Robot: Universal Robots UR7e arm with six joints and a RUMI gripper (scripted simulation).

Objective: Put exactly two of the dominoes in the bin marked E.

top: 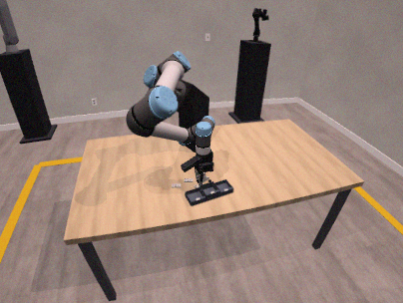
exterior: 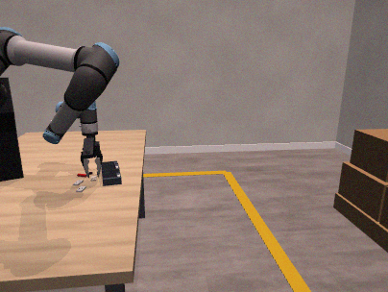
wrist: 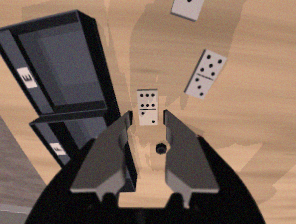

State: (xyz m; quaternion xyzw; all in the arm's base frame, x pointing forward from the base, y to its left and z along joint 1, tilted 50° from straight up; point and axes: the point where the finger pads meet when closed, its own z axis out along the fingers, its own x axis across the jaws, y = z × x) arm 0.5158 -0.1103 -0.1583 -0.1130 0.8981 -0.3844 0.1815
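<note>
Three white dominoes lie on the wooden table (top: 279,154). In the wrist view one domino (wrist: 147,107) lies flat just past my fingertips, in line with the gap between them. A second domino (wrist: 205,73) lies to the right and a third domino (wrist: 187,8) is at the top edge. The dark bin marked E (wrist: 95,40) is left of the fingers and looks empty. My gripper (wrist: 147,111) (top: 201,181) (exterior: 91,170) hangs low over the table beside the bin row (top: 209,191) (exterior: 111,173). Its fingers stand a little apart with nothing between them.
Another bin (wrist: 50,125) of the row sits below the E bin in the wrist view. A small red object (exterior: 82,175) lies near the dominoes (exterior: 78,182). The bin row stands close to the table's front edge.
</note>
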